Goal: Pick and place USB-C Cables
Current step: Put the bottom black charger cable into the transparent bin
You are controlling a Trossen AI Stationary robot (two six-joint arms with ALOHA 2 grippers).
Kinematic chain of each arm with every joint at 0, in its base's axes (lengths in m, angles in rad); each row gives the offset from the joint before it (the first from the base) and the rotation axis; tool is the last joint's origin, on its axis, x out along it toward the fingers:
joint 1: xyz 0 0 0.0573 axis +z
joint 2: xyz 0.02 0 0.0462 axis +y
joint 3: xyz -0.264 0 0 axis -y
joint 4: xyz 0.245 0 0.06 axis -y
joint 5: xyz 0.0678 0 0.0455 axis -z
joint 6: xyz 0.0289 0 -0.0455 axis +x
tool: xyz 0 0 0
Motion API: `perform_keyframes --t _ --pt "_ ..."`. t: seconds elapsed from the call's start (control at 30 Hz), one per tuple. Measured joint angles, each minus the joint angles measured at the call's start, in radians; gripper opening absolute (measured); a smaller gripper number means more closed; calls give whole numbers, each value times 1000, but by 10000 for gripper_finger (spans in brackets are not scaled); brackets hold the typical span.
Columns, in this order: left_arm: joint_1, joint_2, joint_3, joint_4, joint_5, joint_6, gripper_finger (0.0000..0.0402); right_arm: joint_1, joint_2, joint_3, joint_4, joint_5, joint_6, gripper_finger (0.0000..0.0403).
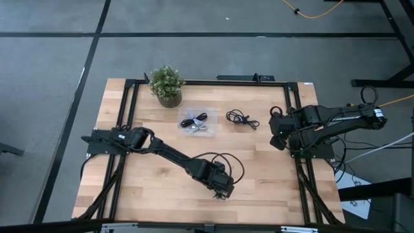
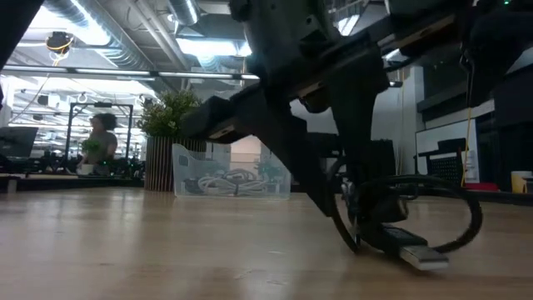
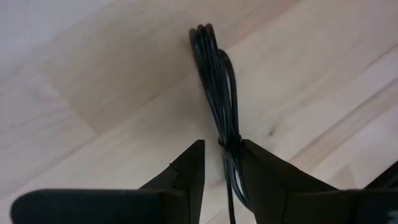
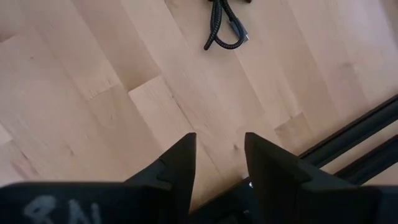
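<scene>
A black USB-C cable (image 3: 211,74), bundled long and tied at its waist, lies flat on the wooden table near the front middle. Its silvery plug (image 2: 420,257) rests on the wood. My left gripper (image 3: 222,146) is open and low over it, pointing steeply down, one finger on each side of the tied waist. A second black cable (image 1: 240,118) lies loose on the table at the far middle. My right gripper (image 4: 221,146) stands open at the right side (image 1: 279,139), above bare wood, with that cable (image 4: 225,28) ahead of it. My left gripper straddles the cable's tied waist (image 3: 229,142) from above, its fingers on either side of the bundle. One finger (image 3: 255,162) stands right against the tie; I cannot tell whether it touches. The cable lies flat on the table.
A clear plastic container (image 1: 210,111) holding cables, black and light, stands at the far middle, seen in the low view (image 2: 187,167). A small potted plant (image 1: 167,84) stands left of it. Black frame rails (image 1: 123,129) run along both table sides. Bare wood lies front left.
</scene>
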Motion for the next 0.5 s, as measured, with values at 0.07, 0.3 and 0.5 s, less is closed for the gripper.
perform_keyframes --t 0.07,0.3,0.5 --pt "-7 0 -21 11 -3 -3 97 0 0 0 0 0 0 142" --pt "-30 -3 -52 39 4 -21 97 0 0 0 -1 0 0 142" --pt "-46 -4 -57 -2 6 -20 93 0 0 0 -1 0 0 142"
